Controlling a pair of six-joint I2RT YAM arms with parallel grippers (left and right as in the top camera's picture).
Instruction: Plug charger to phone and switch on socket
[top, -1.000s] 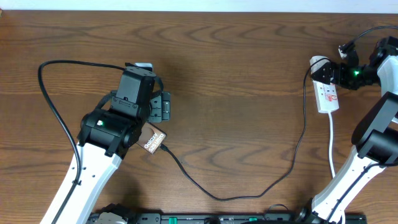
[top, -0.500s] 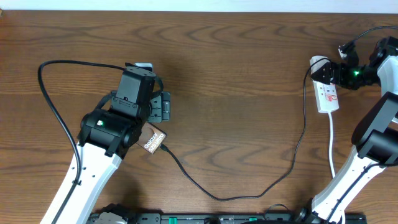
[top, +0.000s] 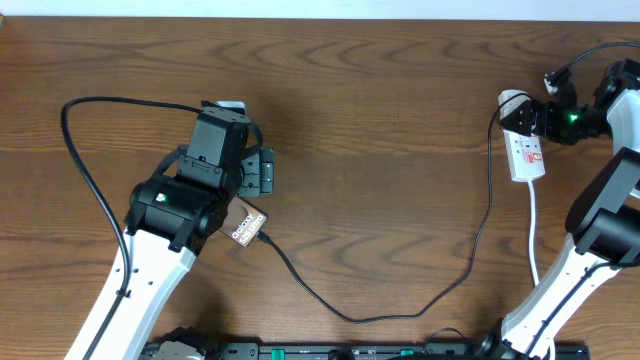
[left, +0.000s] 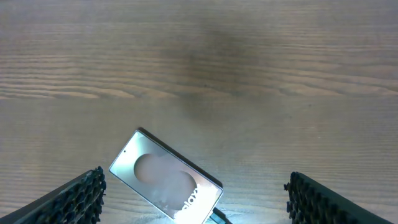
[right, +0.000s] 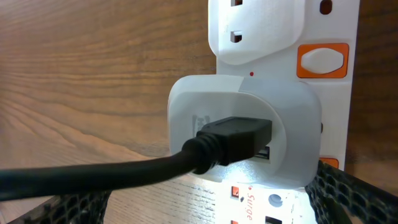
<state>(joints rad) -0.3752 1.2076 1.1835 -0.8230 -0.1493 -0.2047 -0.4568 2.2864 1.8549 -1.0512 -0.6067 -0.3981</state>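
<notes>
The phone (left: 165, 177), a brown slab with a lighter oval, lies flat and skewed on the table, well below my open left gripper (left: 196, 208). In the overhead view the phone (top: 247, 224) peeks out from under the left arm. The charger cable (top: 350, 317) loops from the phone's short edge, where its plug tip (left: 217, 216) meets it, across to the socket (top: 527, 150). My right gripper (right: 205, 208) hovers open over the white socket (right: 280, 25). A black plug (right: 239, 137) sits in a white adapter (right: 242, 106). An orange switch (right: 322, 60) lies beside it.
A thick black robot cable (top: 85, 150) arcs round the left arm. The socket's white lead (top: 533, 225) runs toward the front edge beside the right arm (top: 590, 220). Bare wooden tabletop (top: 380, 120) lies between the two arms.
</notes>
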